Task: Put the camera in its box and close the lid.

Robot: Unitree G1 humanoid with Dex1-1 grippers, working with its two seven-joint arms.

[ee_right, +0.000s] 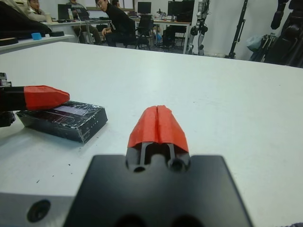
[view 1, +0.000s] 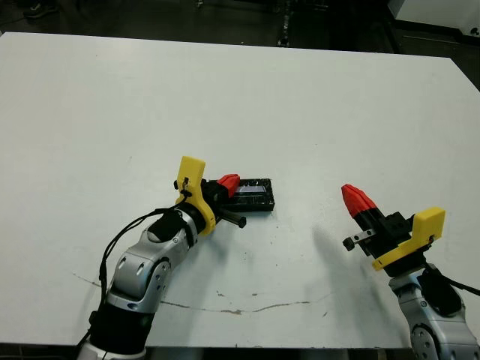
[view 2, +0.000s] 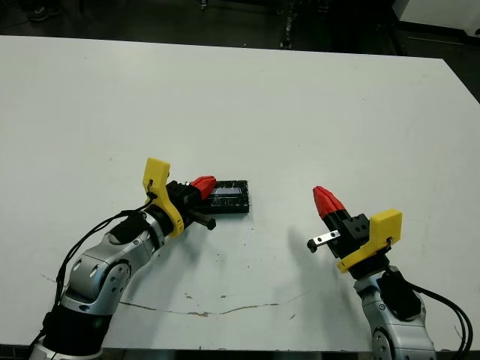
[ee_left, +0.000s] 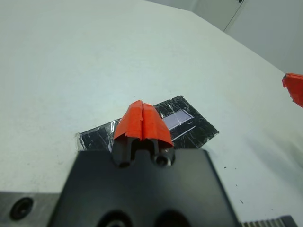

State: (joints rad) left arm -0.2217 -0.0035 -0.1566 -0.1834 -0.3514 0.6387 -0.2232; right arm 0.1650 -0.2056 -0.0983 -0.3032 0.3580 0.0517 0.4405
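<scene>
Two grippers show, both with fingers pressed together and holding nothing. Taking the box [view 1: 251, 196] as landmark: the left gripper [view 1: 229, 182] rests over the box's left end, tips above the lid [ee_left: 189, 124], which already lies flat on top. The camera cannot be seen, so presumably it sits inside. Finishing well likely means pressing straight down and evenly, so the lid seats without sliding the box along the table [view 1: 315, 112]. Well to the box's right, the right gripper [view 1: 357, 199] hovers apart. Nothing blocks the way. People sit beyond the table, far behind the box.
</scene>
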